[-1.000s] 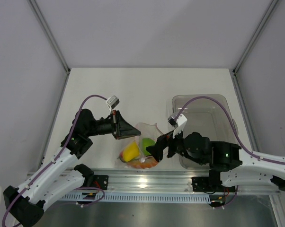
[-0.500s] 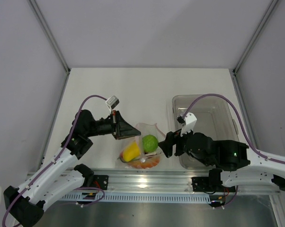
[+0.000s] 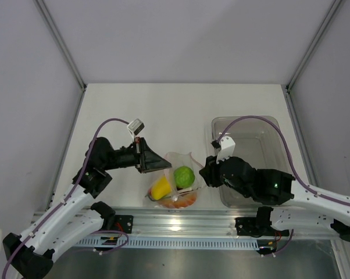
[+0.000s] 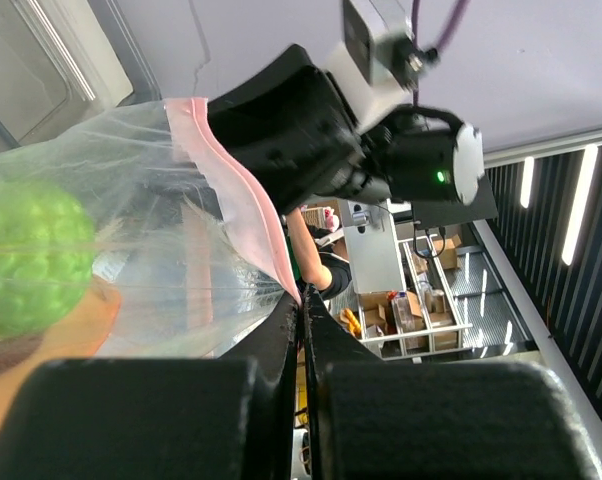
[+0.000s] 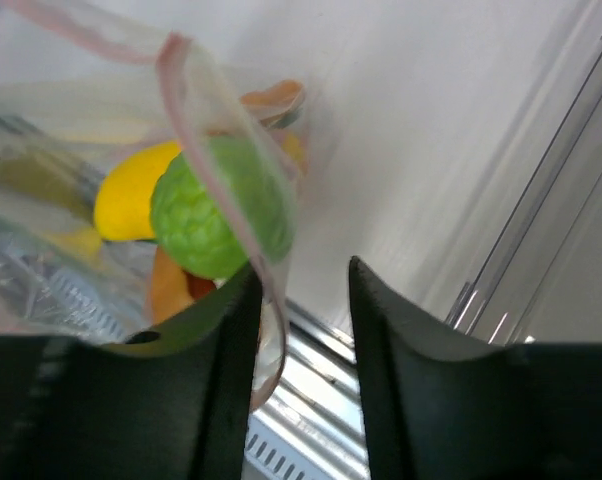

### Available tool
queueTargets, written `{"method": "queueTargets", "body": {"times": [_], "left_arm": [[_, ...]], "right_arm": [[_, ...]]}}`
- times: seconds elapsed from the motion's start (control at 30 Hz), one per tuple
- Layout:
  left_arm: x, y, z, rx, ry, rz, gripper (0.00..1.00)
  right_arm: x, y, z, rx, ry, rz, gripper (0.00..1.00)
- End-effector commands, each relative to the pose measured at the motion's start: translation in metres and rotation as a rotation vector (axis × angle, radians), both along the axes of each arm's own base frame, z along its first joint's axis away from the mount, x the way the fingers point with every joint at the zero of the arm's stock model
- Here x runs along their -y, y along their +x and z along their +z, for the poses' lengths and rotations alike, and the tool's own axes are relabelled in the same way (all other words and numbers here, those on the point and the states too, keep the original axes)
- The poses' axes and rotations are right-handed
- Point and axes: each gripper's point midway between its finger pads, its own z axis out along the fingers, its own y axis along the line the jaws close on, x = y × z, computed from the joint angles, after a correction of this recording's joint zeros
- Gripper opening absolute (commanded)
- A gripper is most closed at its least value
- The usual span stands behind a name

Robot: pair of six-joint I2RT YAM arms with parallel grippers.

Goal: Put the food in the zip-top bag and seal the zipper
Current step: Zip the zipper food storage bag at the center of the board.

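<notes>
**Firmly pinched on one side, loosely straddled on the other**

The left end effector (image 4: 303,318) is seen fully closed, its two fingers pressed together on the corner of the zip-top bag (image 4: 181,250), so that the pink zipper (image 4: 243,195) runs away from the fingertips up along the bag's mouth. Just beyond those fingertips, inside the clear plastic, the green round fruit (image 4: 26,255) is seen, with something orange under it.

The right end effector (image 5: 301,290) is held partly open, with a clear gap between its fingers. The opposite end of the zipper (image 5: 216,180) hangs into that gap, close against one finger; it is not clamped. Ahead of these fingers the green round fruit (image 5: 221,210), a yellow fruit (image 5: 131,200) and the orange chunks (image 5: 166,285) are seen through the bag.

From above, the bag (image 3: 179,158) is stretched between the two end effectors, low over the near edge of the tabletop (image 3: 163,110). A rigid clear bin (image 3: 245,120) stands on the far side of the right end effector (image 3: 204,175), away from the bag.
</notes>
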Motion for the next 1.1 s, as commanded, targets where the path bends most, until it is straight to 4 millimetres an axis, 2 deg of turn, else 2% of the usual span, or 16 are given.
{"method": "queueTargets", "body": {"times": [0.0, 0.1, 0.13, 0.17, 0.23, 0.27, 0.33, 0.37, 0.4, 0.43, 0.5, 0.6, 0.83, 0.87, 0.9, 1.07], "left_arm": [[-0.005, -0.009, 0.017, 0.056, -0.044, -0.004, 0.01], [-0.006, -0.01, 0.016, 0.054, -0.042, -0.001, 0.01], [-0.006, -0.01, 0.016, 0.059, -0.042, 0.003, 0.0], [-0.007, -0.011, 0.018, 0.067, -0.045, 0.006, 0.01], [-0.007, -0.009, 0.015, 0.067, -0.034, 0.016, 0.01], [-0.008, -0.008, 0.017, 0.069, -0.033, 0.028, 0.01], [-0.008, -0.007, 0.018, 0.068, -0.035, 0.04, 0.01], [-0.009, -0.006, 0.019, 0.065, -0.038, 0.049, 0.01], [-0.009, -0.005, 0.019, 0.061, -0.039, 0.055, 0.0], [-0.009, -0.005, 0.02, 0.054, -0.043, 0.061, 0.01], [-0.011, 0.0, 0.02, 0.037, -0.043, 0.098, 0.01], [-0.015, 0.011, 0.012, -0.031, -0.027, 0.185, 0.0], [-0.029, 0.028, -0.014, -0.156, -0.032, 0.354, 0.01], [-0.03, 0.028, -0.017, -0.167, -0.034, 0.362, 0.01], [-0.03, 0.029, -0.019, -0.181, -0.036, 0.368, 0.01], [-0.033, 0.032, -0.014, -0.182, -0.042, 0.396, 0.0]], "right_arm": [[-0.011, 0.009, 0.008, -0.007, 0.046, 0.032, 0.35], [-0.016, 0.016, 0.021, 0.017, 0.077, 0.054, 0.04], [-0.018, 0.019, 0.026, 0.028, 0.08, 0.063, 0.0], [-0.02, 0.022, 0.04, 0.047, 0.094, 0.075, 0.0], [-0.027, 0.032, 0.045, 0.055, 0.063, 0.11, 0.0], [-0.032, 0.036, 0.067, 0.075, 0.095, 0.123, 0.0], [-0.047, 0.047, 0.07, 0.056, 0.074, 0.181, 0.0], [-0.054, 0.049, 0.092, 0.075, 0.105, 0.207, 0.0], [-0.062, 0.05, 0.096, 0.072, 0.104, 0.235, 0.0], [-0.076, 0.051, 0.086, 0.038, 0.071, 0.278, 0.0], [-0.092, 0.047, 0.103, 0.051, 0.082, 0.357, 0.0], [-0.111, 0.037, 0.105, 0.053, 0.076, 0.451, 0.0], [-0.118, 0.013, 0.112, 0.092, 0.089, 0.58, 0.0], [-0.116, 0.013, 0.113, 0.099, 0.089, 0.583, 0.06], [-0.114, 0.015, 0.113, 0.106, 0.081, 0.574, 0.29], [-0.102, 0.022, 0.118, 0.116, 0.074, 0.527, 0.66]]}}
